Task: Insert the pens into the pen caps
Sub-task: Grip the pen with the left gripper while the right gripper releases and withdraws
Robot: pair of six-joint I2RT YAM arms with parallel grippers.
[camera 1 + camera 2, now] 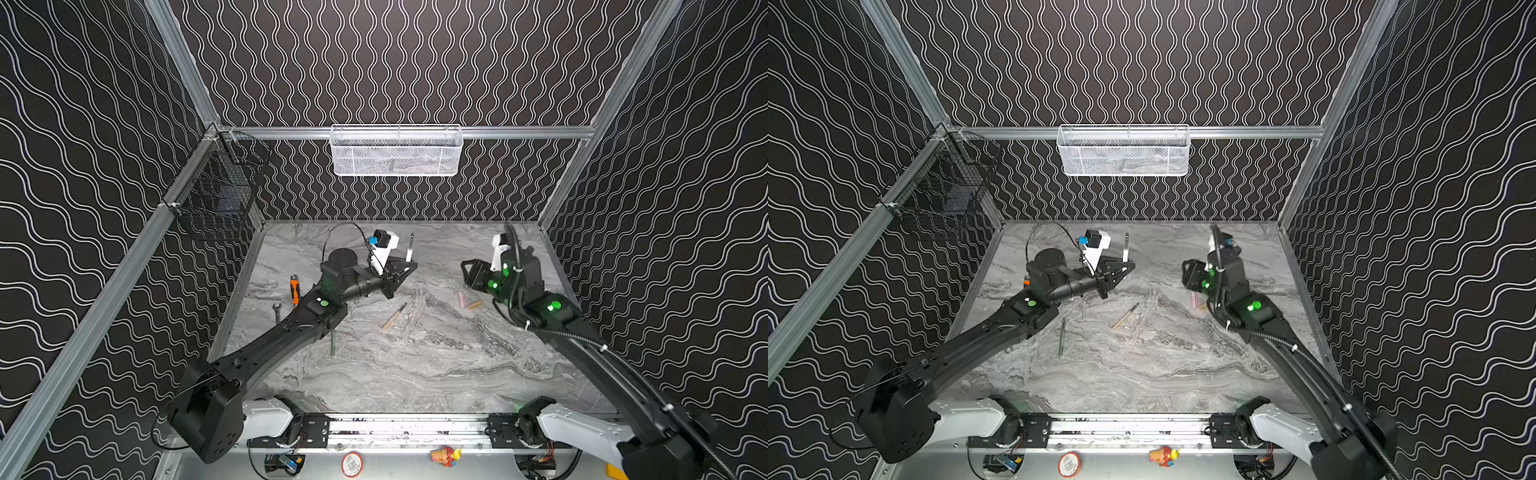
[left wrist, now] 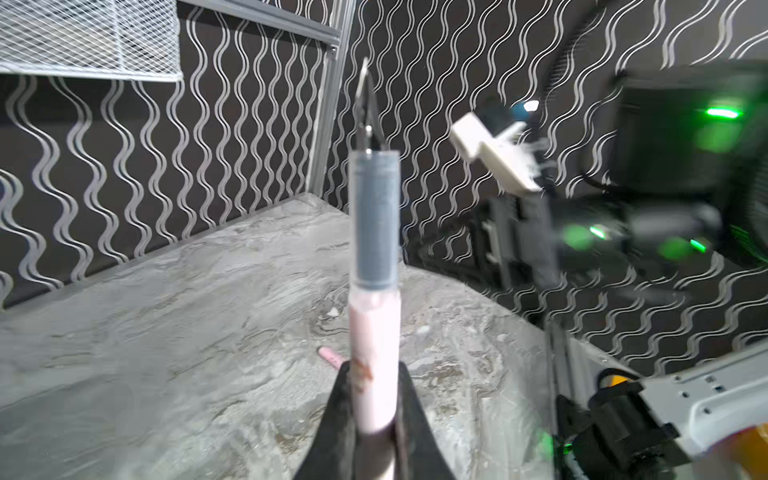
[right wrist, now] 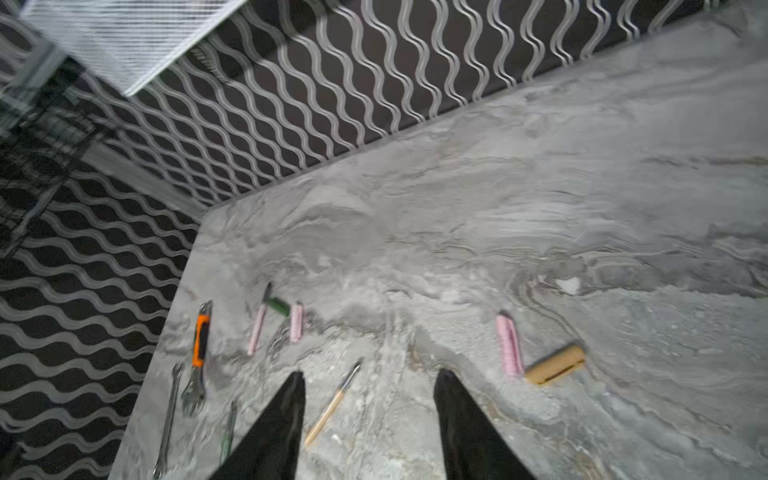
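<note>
We see the left gripper (image 2: 374, 370) pinching the pink pen (image 2: 374, 332) low on its barrel. The pen stands upright above the back of the table (image 1: 415, 374), dark tip pointing up and away from the fingers. We take this hold as deliberate: the whole writing end stays bare, so a cap can slide on without meeting the jaws.

The right gripper (image 3: 370, 374) is spread, with nothing between its fingers. It hangs over the right side of the table, apart from the pen. Close by lie a pink cap (image 3: 509, 347) and the tan cap (image 3: 555, 365), ends meeting in a V, touching or nearly so. We judge the spread jaws are set to take the pink cap, the colour match for the raised pen.

The other pieces wait flat on the table. The tan pen (image 1: 394, 316) lies mid-table, between the arms. The green pen (image 1: 332, 343) lies beside the left forearm. A second pink cap (image 3: 296, 322) and the green cap (image 3: 277, 306) sit near the wrench (image 3: 200, 340), on the left side. We count no pen capped yet. The coming grasp needs the pink cap's open end left free to face the tip.
</note>
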